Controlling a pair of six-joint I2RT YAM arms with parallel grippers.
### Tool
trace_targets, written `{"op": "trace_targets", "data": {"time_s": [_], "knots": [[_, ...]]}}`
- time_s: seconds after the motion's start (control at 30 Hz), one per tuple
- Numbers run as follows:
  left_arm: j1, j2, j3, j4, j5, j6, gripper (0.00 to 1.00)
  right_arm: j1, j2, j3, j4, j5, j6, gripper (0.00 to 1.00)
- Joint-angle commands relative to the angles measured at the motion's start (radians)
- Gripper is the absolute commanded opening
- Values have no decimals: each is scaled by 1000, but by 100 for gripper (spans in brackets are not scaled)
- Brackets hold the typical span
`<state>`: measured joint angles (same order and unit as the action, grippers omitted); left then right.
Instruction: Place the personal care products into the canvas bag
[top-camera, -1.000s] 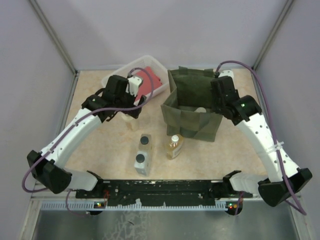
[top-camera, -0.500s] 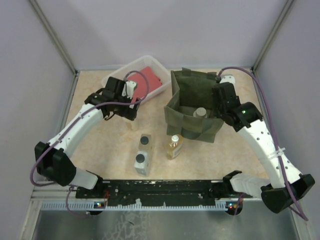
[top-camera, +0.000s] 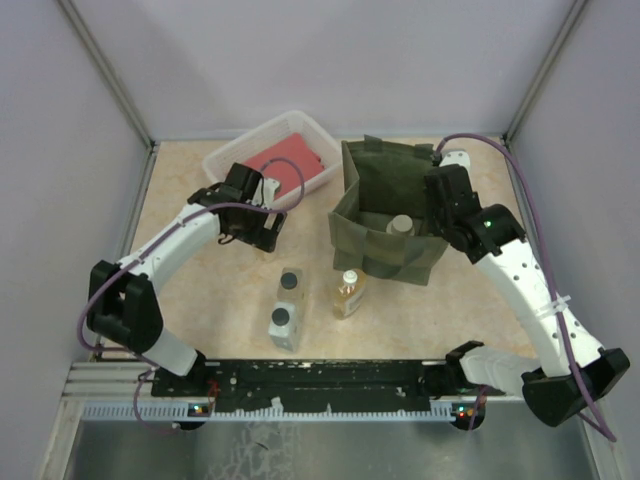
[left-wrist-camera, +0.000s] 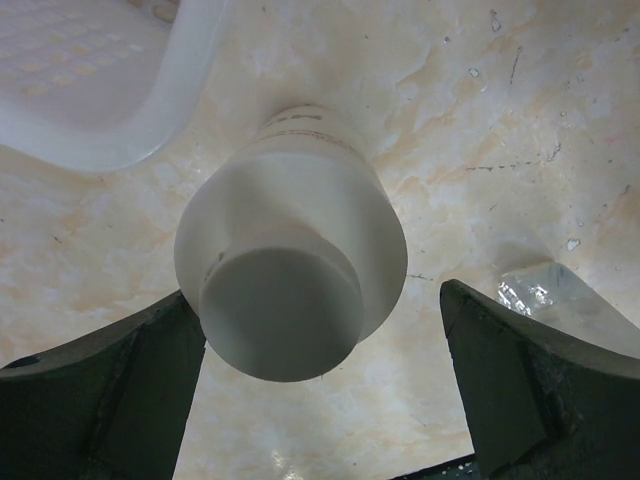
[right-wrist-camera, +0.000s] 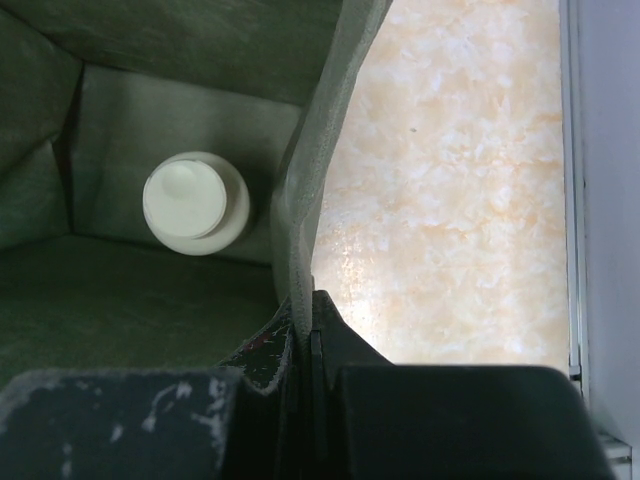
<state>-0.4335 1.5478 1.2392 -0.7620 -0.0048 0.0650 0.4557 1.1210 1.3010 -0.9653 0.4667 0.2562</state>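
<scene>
Jaws: left gripper (left-wrist-camera: 318, 295) spread wide, one finger on either side of an upright cream bottle (left-wrist-camera: 290, 260) on the table (left-wrist-camera: 480, 120). Right gripper (right-wrist-camera: 305, 322) pinched together on the right wall of the canvas bag (right-wrist-camera: 312, 170).

Near: near grey bottle (top-camera: 282, 322) and far grey bottle (top-camera: 291, 283) side by side, amber bottle (top-camera: 348, 293) just right of them. All three are outside the bag.

Middle: bag mouth open, second cream bottle (right-wrist-camera: 195, 203) inside, cap up.

Far left: white basket (top-camera: 218, 166) holds a red cloth (top-camera: 290, 160).

Olive bag (top-camera: 385, 255), cream btl (left-wrist-camera: 290, 260), red cloth (top-camera: 290, 158)
</scene>
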Motion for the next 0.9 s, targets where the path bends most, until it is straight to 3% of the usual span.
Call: {"op": "trace_targets", "data": {"time_s": [0.0,0.3,0.43,0.53,0.67,0.73,0.87], "knots": [[11,27,1,28,21,2,100,-2,-32,-3,20,18,4,0],[17,89,26,52,44,5,100,-2,-41,-20,24,17,9,0],[16,103,39,48,42,5,94,-2,-46,-21,22,19,10,0],[17,101,40,49,53,2,77,-2,-49,-27,23,19,12,0],[17,96,37,45,46,-1,35,-2,-52,-34,24,18,12,0],[17,85,39,49,54,-3,20,-1,-53,-37,23,18,12,0],[18,33,54,70,129,-19,1,-2,-57,-40,21,17,14,0]]}}
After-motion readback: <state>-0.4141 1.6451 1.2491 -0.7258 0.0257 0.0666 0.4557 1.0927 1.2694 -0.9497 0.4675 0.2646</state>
